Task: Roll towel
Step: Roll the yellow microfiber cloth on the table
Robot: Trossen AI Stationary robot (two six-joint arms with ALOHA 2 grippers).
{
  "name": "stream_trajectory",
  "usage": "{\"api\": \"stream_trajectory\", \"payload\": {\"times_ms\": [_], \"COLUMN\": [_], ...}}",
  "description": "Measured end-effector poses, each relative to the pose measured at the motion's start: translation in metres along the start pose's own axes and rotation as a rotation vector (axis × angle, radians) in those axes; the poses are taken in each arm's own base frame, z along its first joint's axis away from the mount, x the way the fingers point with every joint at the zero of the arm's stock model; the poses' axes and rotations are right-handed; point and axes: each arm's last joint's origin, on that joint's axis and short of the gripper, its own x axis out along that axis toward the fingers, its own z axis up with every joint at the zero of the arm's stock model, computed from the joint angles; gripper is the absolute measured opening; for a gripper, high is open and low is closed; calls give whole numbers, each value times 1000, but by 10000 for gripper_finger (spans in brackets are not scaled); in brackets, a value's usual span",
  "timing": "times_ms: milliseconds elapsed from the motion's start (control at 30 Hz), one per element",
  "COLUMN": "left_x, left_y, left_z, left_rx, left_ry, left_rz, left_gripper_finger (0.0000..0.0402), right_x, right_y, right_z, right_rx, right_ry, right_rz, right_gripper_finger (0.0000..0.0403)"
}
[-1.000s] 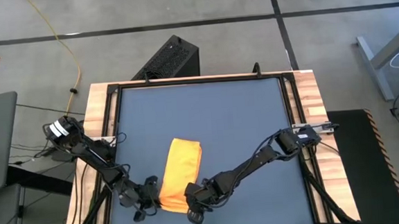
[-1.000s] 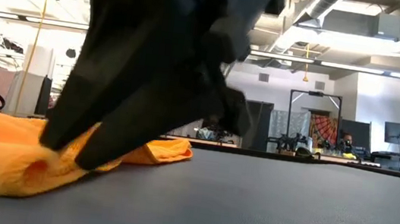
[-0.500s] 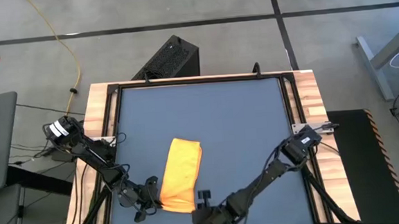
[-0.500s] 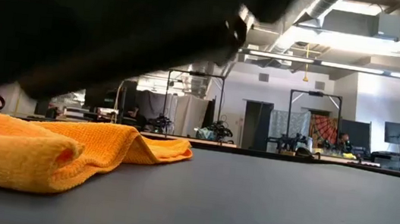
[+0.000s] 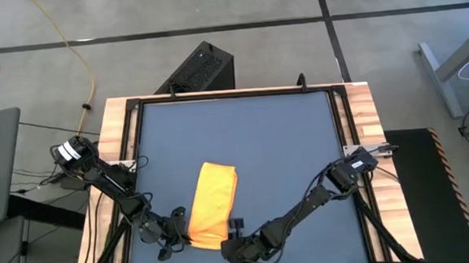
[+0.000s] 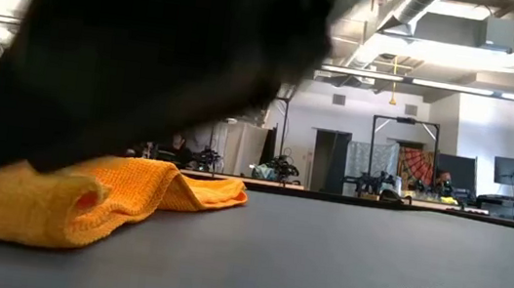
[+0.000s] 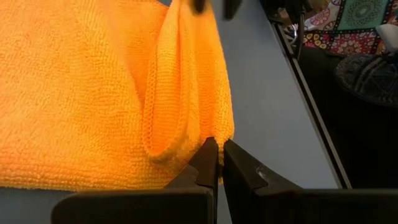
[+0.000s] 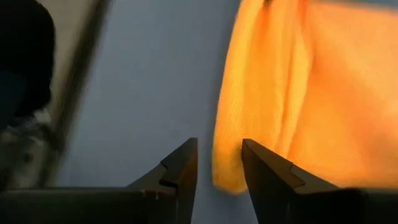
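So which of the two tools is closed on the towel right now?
The left tool, pinching the towel at its near edge; the right tool is open.

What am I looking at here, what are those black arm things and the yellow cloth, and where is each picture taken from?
It is a robot with two dark jointed arms working at a blue-grey table. One picture looks straight down, one looks level across the tabletop, and two come from cameras on the wrists. A folded yellow-orange towel lies on the table. The left hand has its fingers pressed nearly together at the towel's near corner; whether cloth is pinched between them cannot be seen. The right hand is open, fingers either side of the towel's edge, holding nothing yet.
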Motion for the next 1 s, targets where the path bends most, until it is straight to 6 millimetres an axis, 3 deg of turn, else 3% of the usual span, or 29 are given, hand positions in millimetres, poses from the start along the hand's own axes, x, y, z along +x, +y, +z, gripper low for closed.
{"api": "stream_trajectory", "payload": {"times_ms": [133,433,600,733,867,1000], "left_x": [0,0,0,0,0,-1], "left_y": [0,-1,-4,-3,-4,-5], "left_z": [0,1,4,3,2,2], "left_rx": [2,9,18,18,21,21], "left_ry": [0,-14,-43,-33,-29,-22], "left_rz": [0,-12,-36,-29,-33,-41], "left_gripper_finger": [0,0,0,0,0,0], "right_x": [13,15,25,32,28,19], "right_y": [-2,-5,-7,-9,-11,-14], "right_z": [-9,-10,-18,-23,-19,-9], "right_rx": [0,-43,-55,-17,0,78], "right_ry": [18,15,29,43,39,41], "right_rz": [-14,-65,-87,-107,-103,-47], "right_gripper_finger": [157,155,152,111,28,21]}}
